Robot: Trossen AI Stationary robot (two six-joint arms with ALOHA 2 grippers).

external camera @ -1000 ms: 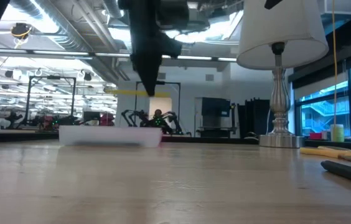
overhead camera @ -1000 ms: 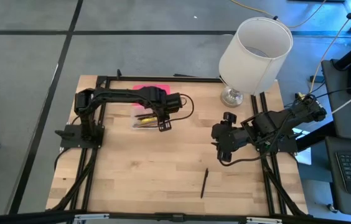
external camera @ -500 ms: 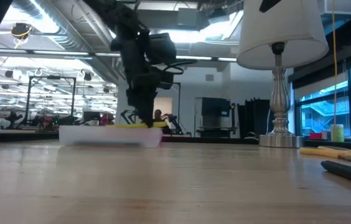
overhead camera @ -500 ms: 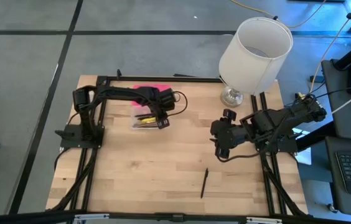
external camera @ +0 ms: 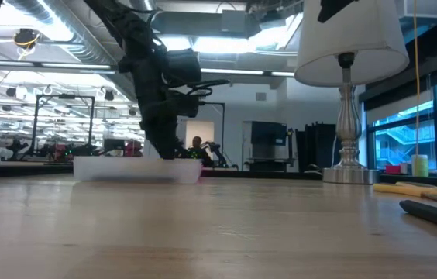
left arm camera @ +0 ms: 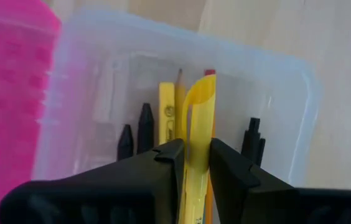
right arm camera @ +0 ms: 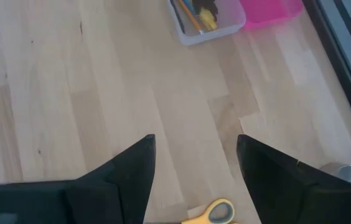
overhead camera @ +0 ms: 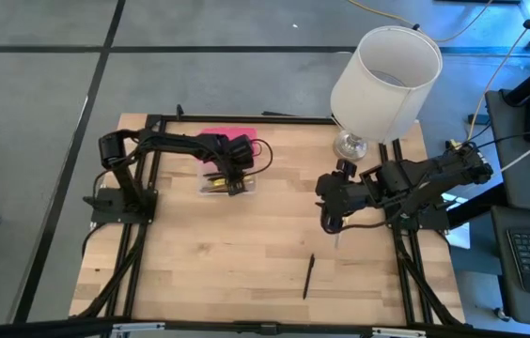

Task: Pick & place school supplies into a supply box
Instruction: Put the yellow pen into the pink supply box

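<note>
The supply box [overhead camera: 216,180] lies open at the far left of the table, clear base toward the near side and pink lid [overhead camera: 227,138] behind it. Black pens and a yellow pencil [left arm camera: 166,102] lie in the base. My left gripper [left arm camera: 194,149] is down inside the base, shut on a yellow pen [left arm camera: 197,106]. My right gripper [overhead camera: 329,223] hangs open above the table's right half. Just below it in its wrist view lie yellow-handled scissors [right arm camera: 214,211]. A black pen [overhead camera: 309,275] rests flat near the front edge. My left gripper pinches the yellow pen's two sides [left arm camera: 194,140] between its two fingers, which come steeply from above and lie across the pen. The pen's free end [left arm camera: 201,93] reaches forward over the pens in the clear base. Whether it rests on them, I cannot tell.
A tall lamp with a white shade [overhead camera: 384,80] stands on its metal foot [overhead camera: 350,145] at the far right corner, close to my right arm. Bare wood lies between the box and the black pen.
My left gripper has come down from well above the box into its clear base, shifting a little toward the table's left edge and tipping steeper. The yellow pen has stayed in its fingers, going from level above the box to low inside it.
</note>
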